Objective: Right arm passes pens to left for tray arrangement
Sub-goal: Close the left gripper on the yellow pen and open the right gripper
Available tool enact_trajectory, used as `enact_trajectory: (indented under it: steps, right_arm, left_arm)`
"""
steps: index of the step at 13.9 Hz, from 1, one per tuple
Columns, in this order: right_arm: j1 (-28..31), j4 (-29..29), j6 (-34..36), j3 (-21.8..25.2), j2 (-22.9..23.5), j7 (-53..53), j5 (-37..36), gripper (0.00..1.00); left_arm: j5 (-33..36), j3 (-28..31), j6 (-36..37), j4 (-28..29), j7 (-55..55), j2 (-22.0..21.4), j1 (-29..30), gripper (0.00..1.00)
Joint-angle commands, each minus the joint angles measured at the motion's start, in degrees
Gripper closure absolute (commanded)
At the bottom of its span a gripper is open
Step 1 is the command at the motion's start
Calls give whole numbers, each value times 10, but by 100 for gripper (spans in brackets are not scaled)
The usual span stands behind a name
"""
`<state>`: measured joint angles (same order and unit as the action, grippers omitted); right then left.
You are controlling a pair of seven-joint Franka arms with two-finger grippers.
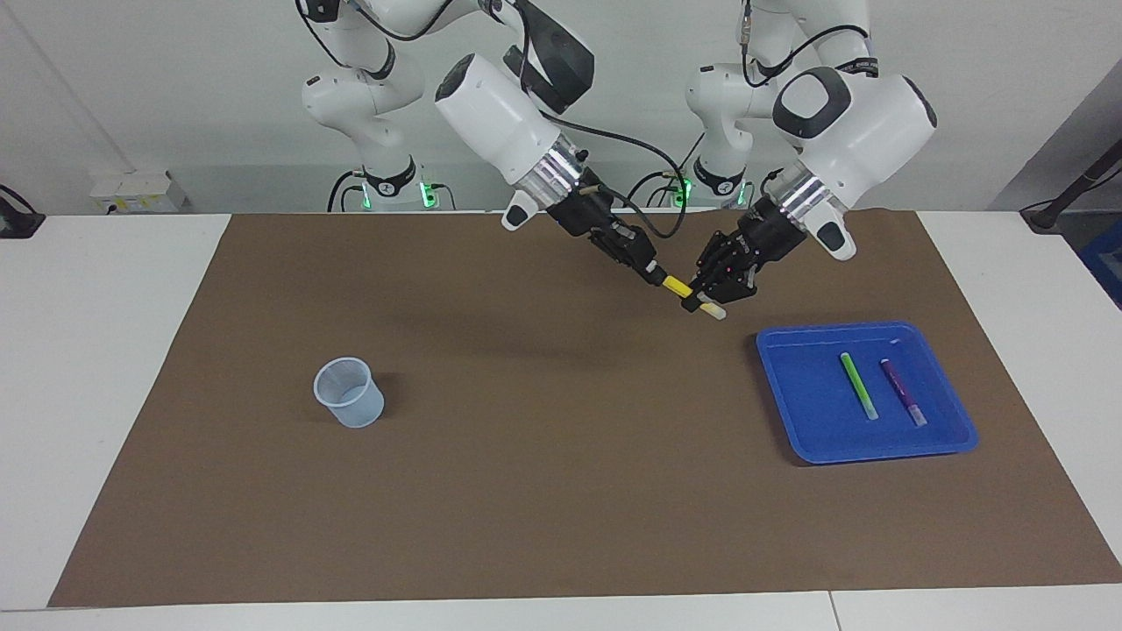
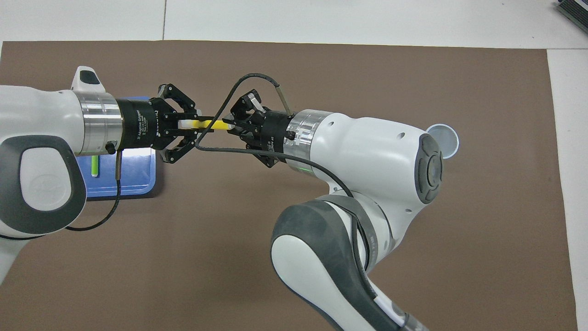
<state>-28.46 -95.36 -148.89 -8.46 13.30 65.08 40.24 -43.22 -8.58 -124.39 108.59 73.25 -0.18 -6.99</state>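
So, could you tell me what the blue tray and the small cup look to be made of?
Tray: probably moulded plastic, glossy; uniform bright blue, rounded corners, a highlight near its rim. Cup: likely thin translucent plastic; the brown mat shows faintly through its wall.

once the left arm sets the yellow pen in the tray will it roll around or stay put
The yellow pen looks slim and round, so it may roll a little. The blue tray has a low rim that should stop it. The green pen and purple pen lie still there, so it probably settles.
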Motion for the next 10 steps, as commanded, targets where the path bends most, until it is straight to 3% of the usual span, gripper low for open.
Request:
enact_trajectory:
  steps: [1, 4, 7, 10]
  right_arm:
    - [6, 5, -10, 0, 4, -7, 5, 0]
    - [10, 15, 3, 2, 3, -7, -3, 0]
    - [45, 32, 84, 3, -2, -11, -54, 0]
    - [91, 35, 181, 5, -27, -84, -87, 0]
  left_arm:
    - [-9, 4, 18, 5, 0, -9, 0, 100]
    - [-8, 4, 26, -1, 0, -7, 11, 100]
    - [-3, 7, 37, -2, -15, -6, 13, 100]
    - [28, 8, 89, 6, -189, -14, 30, 100]
